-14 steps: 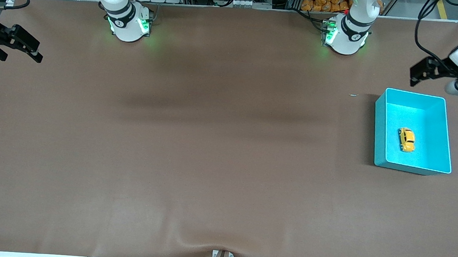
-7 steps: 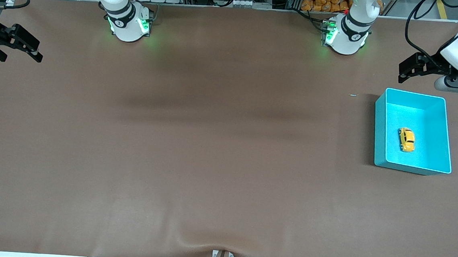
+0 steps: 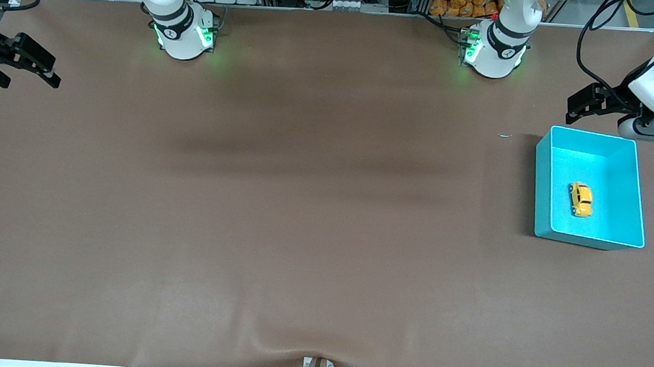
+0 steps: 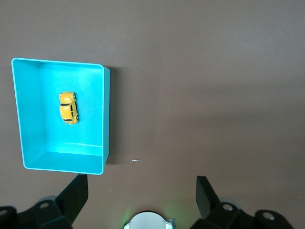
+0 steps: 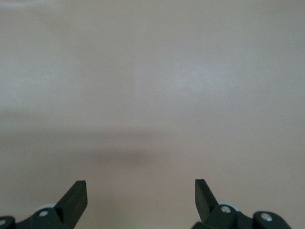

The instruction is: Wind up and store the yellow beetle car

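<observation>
The car [image 3: 580, 199] sits in the bin [image 3: 542, 187]; the left claw [image 3: 578, 107], wide and empty, has edged toward it; the right claw [image 3: 30, 68] waits wide.

A table [image 3: 302, 205] covered in brown matting carries a turquoise bin [image 3: 543, 187] toward the left arm's end. Both arm bases stand along its edge farthest from the front camera. A tiny pale scrap [image 3: 505, 135] lies just beside the bin.
</observation>
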`<state>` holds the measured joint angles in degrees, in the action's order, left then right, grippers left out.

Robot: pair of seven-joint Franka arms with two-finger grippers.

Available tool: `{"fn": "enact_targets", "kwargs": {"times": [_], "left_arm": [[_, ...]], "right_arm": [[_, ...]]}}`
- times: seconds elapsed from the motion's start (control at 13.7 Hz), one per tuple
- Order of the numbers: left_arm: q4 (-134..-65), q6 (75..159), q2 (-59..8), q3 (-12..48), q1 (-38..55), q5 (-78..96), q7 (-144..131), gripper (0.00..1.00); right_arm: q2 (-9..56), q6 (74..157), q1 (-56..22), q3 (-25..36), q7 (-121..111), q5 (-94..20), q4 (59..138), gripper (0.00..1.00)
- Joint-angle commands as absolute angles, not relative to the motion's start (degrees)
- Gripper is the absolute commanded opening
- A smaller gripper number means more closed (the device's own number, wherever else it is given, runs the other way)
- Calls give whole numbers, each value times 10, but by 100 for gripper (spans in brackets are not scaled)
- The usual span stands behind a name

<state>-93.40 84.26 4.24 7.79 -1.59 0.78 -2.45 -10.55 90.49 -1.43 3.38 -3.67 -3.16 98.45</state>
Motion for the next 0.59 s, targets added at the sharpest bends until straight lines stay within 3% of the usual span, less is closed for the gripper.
{"fn": "enact_targets", "kwargs": {"times": [0.0,0.51], "left_arm": [[-929,859,41,77,-18,18,-35,100],[-930,861,37,77,-18,16,-35,100]], "right_arm": [[-95,886,-30,43,-40,-33,961,100],[-41,839,-43,43,-38,-17,875,100]]}}
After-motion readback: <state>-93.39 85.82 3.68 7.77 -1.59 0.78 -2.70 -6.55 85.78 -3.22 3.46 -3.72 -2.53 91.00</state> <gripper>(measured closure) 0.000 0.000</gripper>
